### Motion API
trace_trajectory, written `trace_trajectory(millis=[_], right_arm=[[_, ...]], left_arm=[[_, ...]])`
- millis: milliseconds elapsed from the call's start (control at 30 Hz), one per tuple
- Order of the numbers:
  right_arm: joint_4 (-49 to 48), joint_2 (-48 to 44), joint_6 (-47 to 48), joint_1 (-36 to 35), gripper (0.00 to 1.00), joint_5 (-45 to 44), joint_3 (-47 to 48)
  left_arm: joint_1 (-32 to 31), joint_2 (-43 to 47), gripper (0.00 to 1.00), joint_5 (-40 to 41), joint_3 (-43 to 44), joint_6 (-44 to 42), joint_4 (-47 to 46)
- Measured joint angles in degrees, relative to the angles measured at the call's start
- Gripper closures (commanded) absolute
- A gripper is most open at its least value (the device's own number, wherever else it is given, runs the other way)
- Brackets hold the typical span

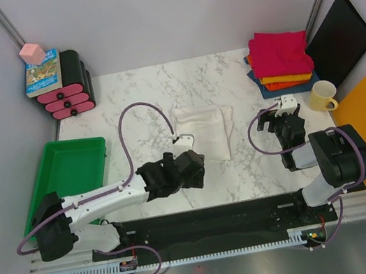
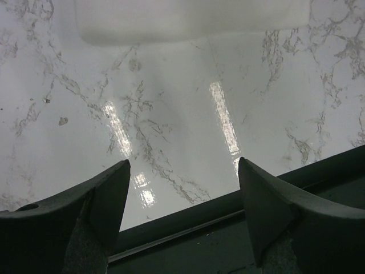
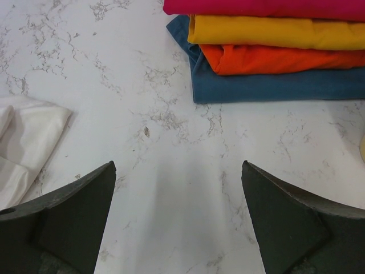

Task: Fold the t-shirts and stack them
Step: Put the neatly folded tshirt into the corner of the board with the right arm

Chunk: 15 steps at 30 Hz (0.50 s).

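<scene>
Plainly apart, gripping nothing: left claw (image 2: 182,171) and right claw (image 3: 178,171). Just ahead of left claw, flat on marble table (image 2: 171,114): folded off-white t-shirt (image 2: 194,20). Ahead of right claw: stack of magenta, yellow, orange, blue t-shirts (image 3: 274,57); off-white t-shirt to its left.

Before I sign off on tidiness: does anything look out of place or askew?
The folded off-white t-shirt lies alone mid-table, apart from the coloured stack; that stack's edges are uneven, the blue bottom layer sticking out.

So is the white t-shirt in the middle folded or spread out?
Folded. The white t-shirt lies as a compact rectangle, with doubled layers showing at its edge and no sleeves spread out.
</scene>
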State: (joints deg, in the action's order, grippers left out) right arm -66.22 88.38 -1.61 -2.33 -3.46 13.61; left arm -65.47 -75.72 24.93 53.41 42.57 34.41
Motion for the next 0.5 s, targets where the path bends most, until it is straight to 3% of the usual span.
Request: trace_trajectory(millis=[200,333,500], right_arm=[[0.0,0.0,-0.11,0.0,0.02,0.0,0.0],[0.0,0.0,-0.13,-0.02,0.02,0.0,0.0],[0.0,0.0,-0.13,0.0,0.02,0.0,0.0]], left_arm=[[-6.62,-0.48,0.18,5.7,0.57,4.9,1.64],[-9.4,-6.58,0.18,10.27,4.96,8.96,5.38],[-11.43,-21.18,0.13,16.68,22.32,16.52,20.79]])
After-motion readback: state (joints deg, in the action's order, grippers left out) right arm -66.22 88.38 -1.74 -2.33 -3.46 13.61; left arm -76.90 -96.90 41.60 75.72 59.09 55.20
